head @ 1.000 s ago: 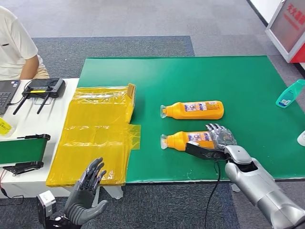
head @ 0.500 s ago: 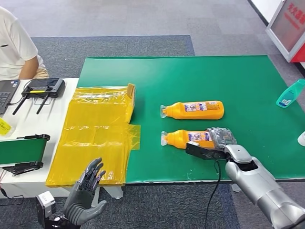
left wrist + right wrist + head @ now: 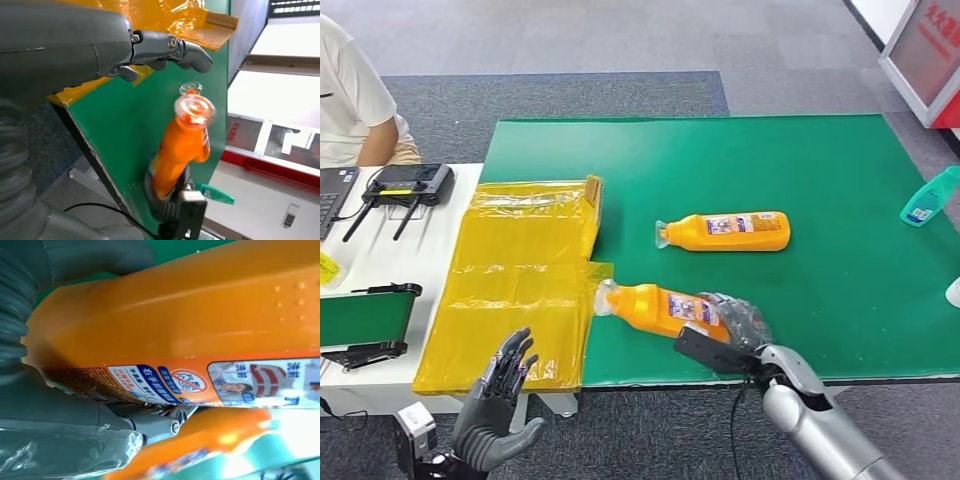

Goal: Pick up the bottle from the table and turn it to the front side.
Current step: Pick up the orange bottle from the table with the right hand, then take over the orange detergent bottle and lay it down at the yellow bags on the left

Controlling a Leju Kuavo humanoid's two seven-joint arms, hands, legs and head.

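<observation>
Grip matters most now: the right robot hand [image 3: 731, 322], wrapped round the base of the bottle [image 3: 660, 307] held tilted over the desk [image 3: 810, 180] edge, should roll it slowly, the left robot hand [image 3: 497, 400] idle with fingers spread, while the right wrist view alone shows the label [image 3: 226, 382] close.

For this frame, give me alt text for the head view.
The right hand grips an orange bottle at the near edge of a green table, cap toward yellow bags. A second bottle lies behind; the left hand hangs open.
</observation>
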